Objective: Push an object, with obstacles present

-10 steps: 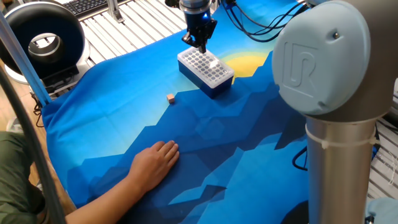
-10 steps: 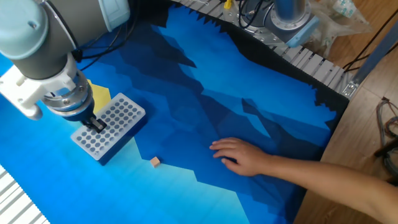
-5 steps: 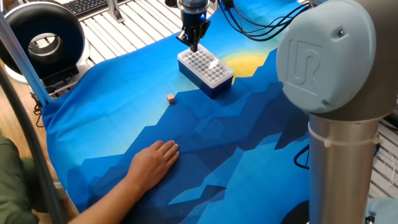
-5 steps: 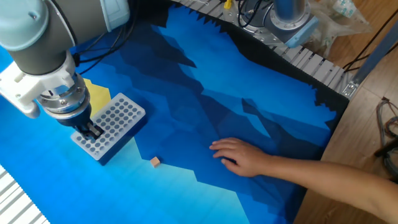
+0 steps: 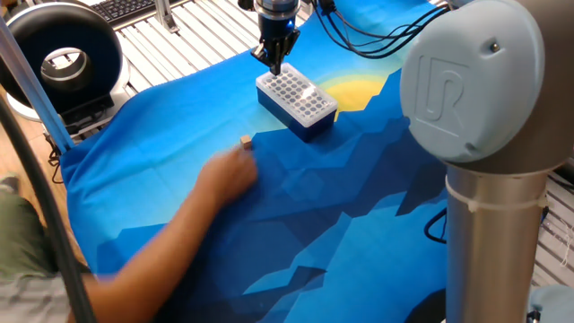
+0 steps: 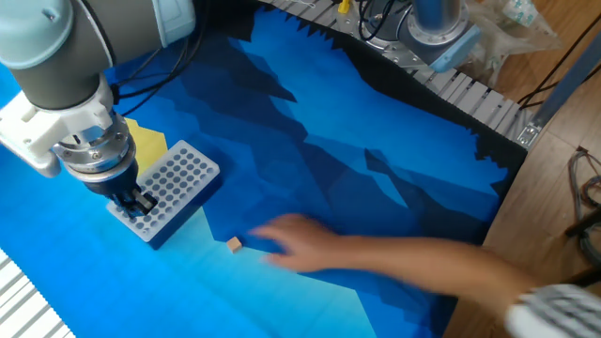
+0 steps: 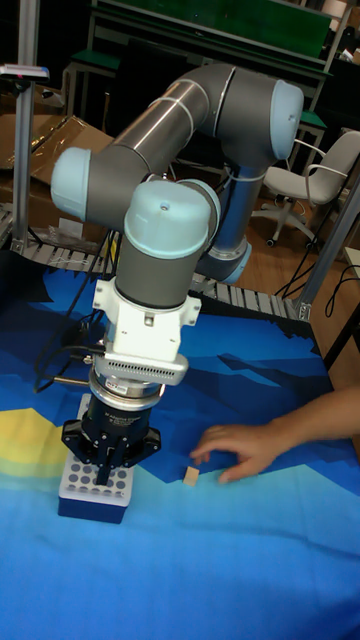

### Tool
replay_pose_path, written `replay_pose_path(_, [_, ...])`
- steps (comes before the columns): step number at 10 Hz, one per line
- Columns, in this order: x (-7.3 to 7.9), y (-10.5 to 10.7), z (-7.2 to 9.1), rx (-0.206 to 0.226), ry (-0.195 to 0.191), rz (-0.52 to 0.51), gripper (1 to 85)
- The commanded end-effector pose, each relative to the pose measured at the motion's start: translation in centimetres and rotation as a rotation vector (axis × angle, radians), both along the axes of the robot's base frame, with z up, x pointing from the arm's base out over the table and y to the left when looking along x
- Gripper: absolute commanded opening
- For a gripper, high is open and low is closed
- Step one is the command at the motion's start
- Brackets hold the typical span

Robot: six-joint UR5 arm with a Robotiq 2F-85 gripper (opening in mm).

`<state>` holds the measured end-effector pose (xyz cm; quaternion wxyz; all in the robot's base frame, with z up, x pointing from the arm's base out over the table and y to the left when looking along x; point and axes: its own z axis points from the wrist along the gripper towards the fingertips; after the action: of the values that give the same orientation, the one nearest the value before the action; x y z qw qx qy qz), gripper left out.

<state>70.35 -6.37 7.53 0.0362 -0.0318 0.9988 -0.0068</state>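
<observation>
Tool [image 5: 274, 65] vertical over box [image 5: 297, 101] end, fingers together, empty; person's hand [image 7: 238, 447] beside cube [image 5: 246, 141].

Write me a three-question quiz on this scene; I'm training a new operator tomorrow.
1. True or false: the person's hand is right beside the tan cube.
2. What does the claw hover over: (a) the holed box, (b) the cube, (c) bare cloth?
3. Fill in: the box's top is ____.

Key: 1 true; 2 a, at the box's end; 3 white.
</observation>
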Motion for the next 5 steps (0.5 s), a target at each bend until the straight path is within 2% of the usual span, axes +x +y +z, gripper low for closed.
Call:
replay_pose_path(1, [-0.9, 0.2, 0.9, 0.011, -0.010, -0.065, 1.0])
replay_pose_path(3, [-2.6, 0.1, 1.9, -0.005, -0.008, -0.089, 1.0])
replay_pose_path(5, [-2.4, -0.1, 1.8, -0.016, -0.005, -0.080, 1.0])
